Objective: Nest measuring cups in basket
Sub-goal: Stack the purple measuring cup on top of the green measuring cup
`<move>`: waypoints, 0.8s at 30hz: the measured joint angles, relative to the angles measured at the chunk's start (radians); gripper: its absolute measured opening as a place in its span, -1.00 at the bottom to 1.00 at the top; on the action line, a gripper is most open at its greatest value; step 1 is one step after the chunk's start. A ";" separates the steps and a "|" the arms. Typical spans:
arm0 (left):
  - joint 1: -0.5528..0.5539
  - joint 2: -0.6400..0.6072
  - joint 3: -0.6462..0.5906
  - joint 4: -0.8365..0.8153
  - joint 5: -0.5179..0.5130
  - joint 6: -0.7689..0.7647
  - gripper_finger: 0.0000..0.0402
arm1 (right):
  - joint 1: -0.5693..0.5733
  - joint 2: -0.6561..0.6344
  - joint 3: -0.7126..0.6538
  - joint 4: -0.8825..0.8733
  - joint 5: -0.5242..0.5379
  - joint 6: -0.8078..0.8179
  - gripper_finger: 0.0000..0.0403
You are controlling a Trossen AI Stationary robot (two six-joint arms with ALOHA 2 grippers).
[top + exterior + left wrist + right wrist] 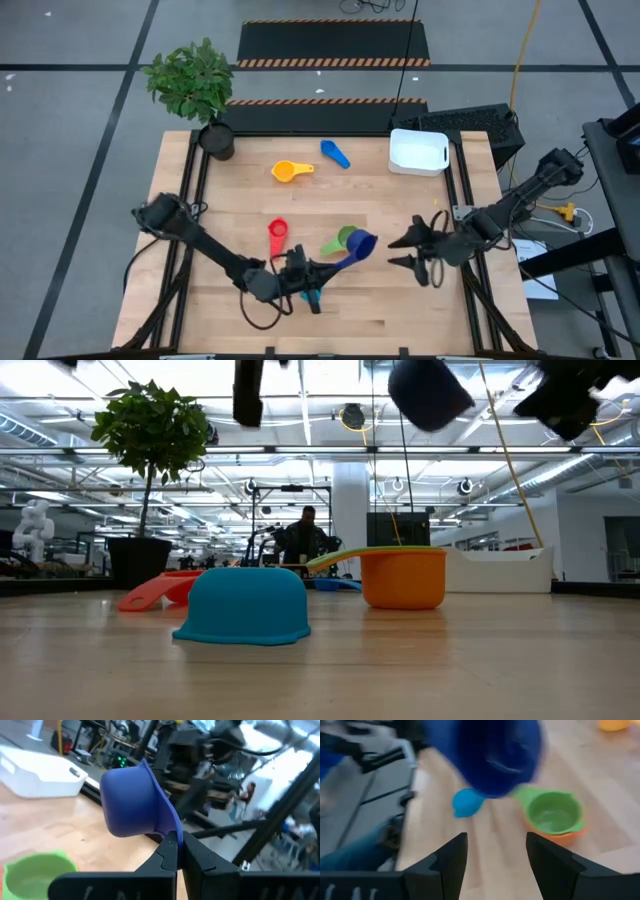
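Wooden tabletop [400, 300]: L gripper [177, 851] pinches navy plastic measuring cup [132, 802] by handle, raised, bowl toward spread R gripper [400, 250] close by.

Clamped in the left hand [177, 851], whose fingers [167, 852] look matt black plastic, the navy cup [132, 802] is smooth matt plastic above a pale, fine-grained wooden counter [75, 832].
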 joint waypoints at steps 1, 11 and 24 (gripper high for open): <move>0.000 0.029 0.000 0.043 -0.009 -0.008 -0.97 | 0.021 -0.009 0.000 0.001 0.007 0.006 -0.03; -0.001 0.226 0.000 0.227 -0.110 -0.141 -0.97 | 0.186 -0.095 0.000 0.006 0.213 -0.007 -0.03; -0.001 0.244 0.000 0.216 -0.191 -0.176 -0.97 | 0.223 -0.107 0.000 0.006 0.287 -0.039 -0.03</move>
